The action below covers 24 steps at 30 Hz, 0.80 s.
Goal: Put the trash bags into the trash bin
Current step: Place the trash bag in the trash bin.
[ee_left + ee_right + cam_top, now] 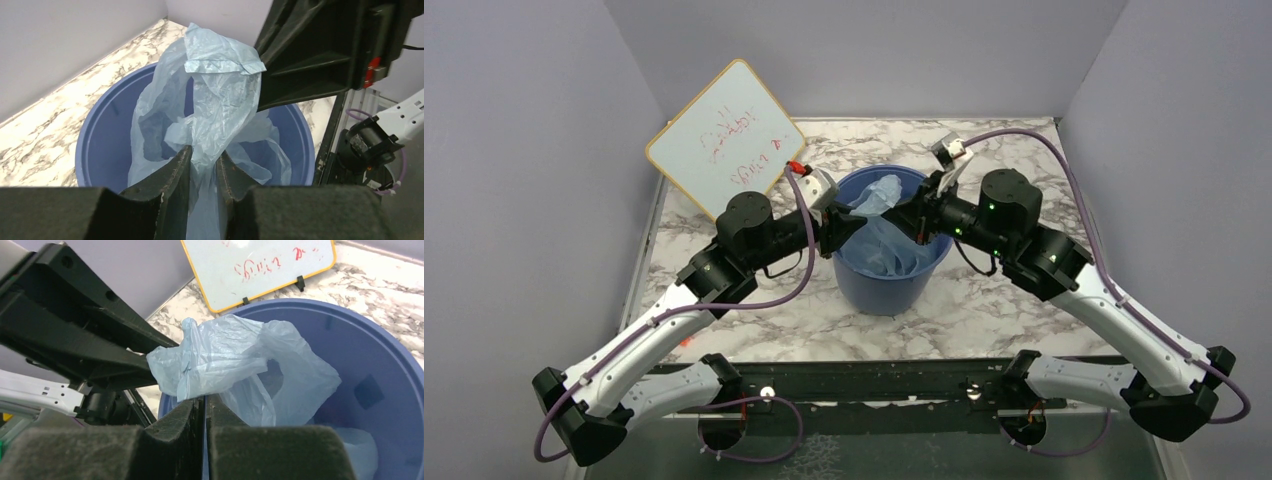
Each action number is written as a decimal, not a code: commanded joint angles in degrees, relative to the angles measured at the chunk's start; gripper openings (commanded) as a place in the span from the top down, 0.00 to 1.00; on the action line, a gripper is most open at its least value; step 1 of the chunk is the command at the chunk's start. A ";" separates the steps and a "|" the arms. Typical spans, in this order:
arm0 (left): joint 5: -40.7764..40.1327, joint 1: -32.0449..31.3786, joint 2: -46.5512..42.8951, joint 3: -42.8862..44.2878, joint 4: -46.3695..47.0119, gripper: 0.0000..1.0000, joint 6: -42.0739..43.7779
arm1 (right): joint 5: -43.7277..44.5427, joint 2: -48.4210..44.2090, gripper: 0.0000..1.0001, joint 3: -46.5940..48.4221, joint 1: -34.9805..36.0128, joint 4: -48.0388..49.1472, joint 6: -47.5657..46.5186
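Observation:
The blue trash bin (889,295) stands mid-table between both arms. A thin light-blue trash bag (879,195) hangs partly inside it, its crumpled top sticking up above the rim. My left gripper (852,222) reaches over the bin's left rim; in its wrist view the left gripper (204,152) is shut on a bunched fold of the bag (215,90), over the bin (100,145). My right gripper (916,215) comes in from the right rim. There the right gripper (205,399) stands almost fully shut on a thin edge of the bag (225,360), above the bin (380,355).
A white board with red writing (724,140) leans against the left wall behind the bin, seen also as the board (260,265) in the right wrist view. Grey walls close the marble table (1024,300) on three sides. The two gripper heads nearly meet over the bin.

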 commanded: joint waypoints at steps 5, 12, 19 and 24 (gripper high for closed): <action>-3.45 0.00 -2.19 1.29 -3.72 0.88 0.81 | -1.40 1.82 0.66 2.23 0.28 -2.80 -1.47; -2.04 -0.01 -2.64 1.32 -3.42 1.00 0.98 | 2.37 1.43 0.37 0.84 0.28 -5.22 -4.54; -2.24 -0.01 -3.28 1.37 -3.93 1.00 1.12 | 6.91 2.41 0.35 4.32 0.31 -8.19 -4.06; -1.26 -0.01 -3.98 1.77 -2.73 1.00 0.69 | 8.25 -3.82 0.32 1.32 0.27 -5.67 -5.06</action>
